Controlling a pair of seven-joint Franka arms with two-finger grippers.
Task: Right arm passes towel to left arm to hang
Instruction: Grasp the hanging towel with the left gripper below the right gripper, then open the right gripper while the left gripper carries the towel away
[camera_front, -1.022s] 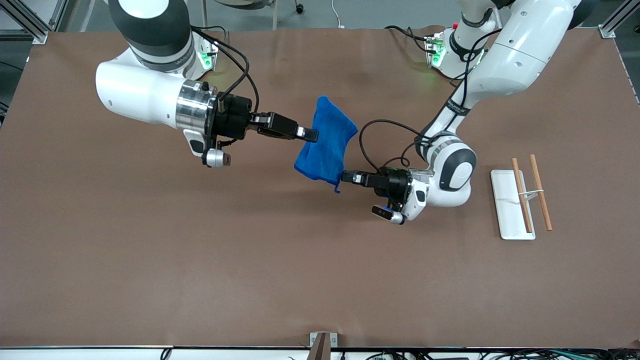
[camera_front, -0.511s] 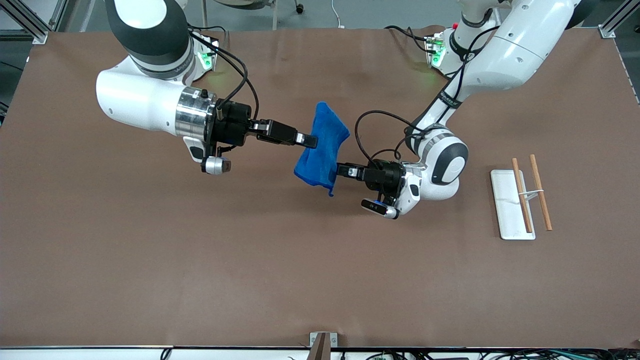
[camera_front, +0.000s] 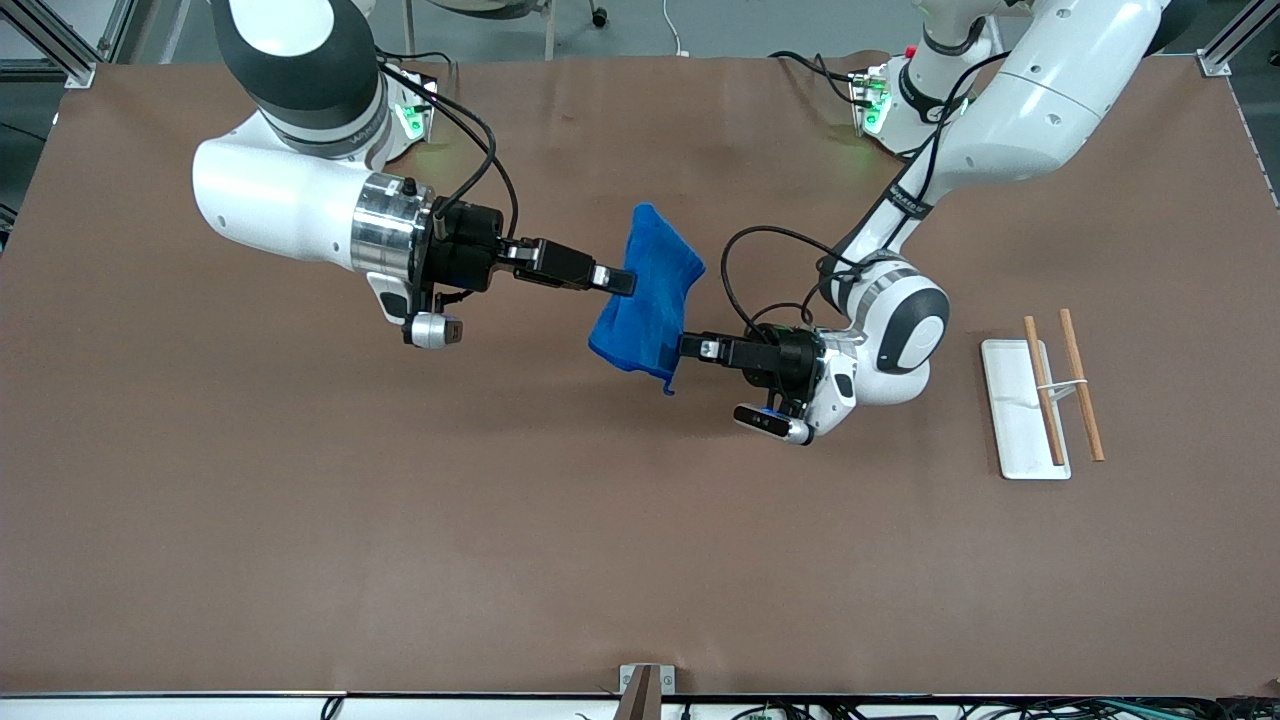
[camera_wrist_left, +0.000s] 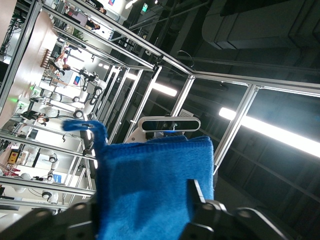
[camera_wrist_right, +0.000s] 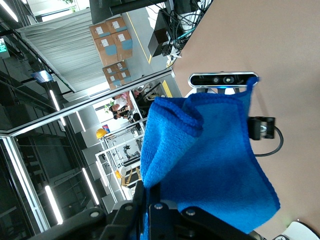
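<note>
The blue towel (camera_front: 645, 300) hangs in the air over the middle of the table. My right gripper (camera_front: 625, 281) is shut on its upper edge; in the right wrist view the gripper (camera_wrist_right: 157, 187) pinches a fold of the towel (camera_wrist_right: 210, 160). My left gripper (camera_front: 688, 347) is at the towel's lower corner, coming from the left arm's end. In the left wrist view the gripper (camera_wrist_left: 144, 192) has its fingers wide apart, and the towel (camera_wrist_left: 150, 185) fills the gap between them. The jaws are not closed on it.
A white base plate (camera_front: 1010, 420) with two wooden rods (camera_front: 1082, 398) across a wire stand lies toward the left arm's end of the brown table (camera_front: 400, 550). Cables loop beside the left wrist.
The towel has swung and narrowed in the right gripper's hold. The left gripper moved in against the towel's lower corner, then shifted slightly back toward its own end.
</note>
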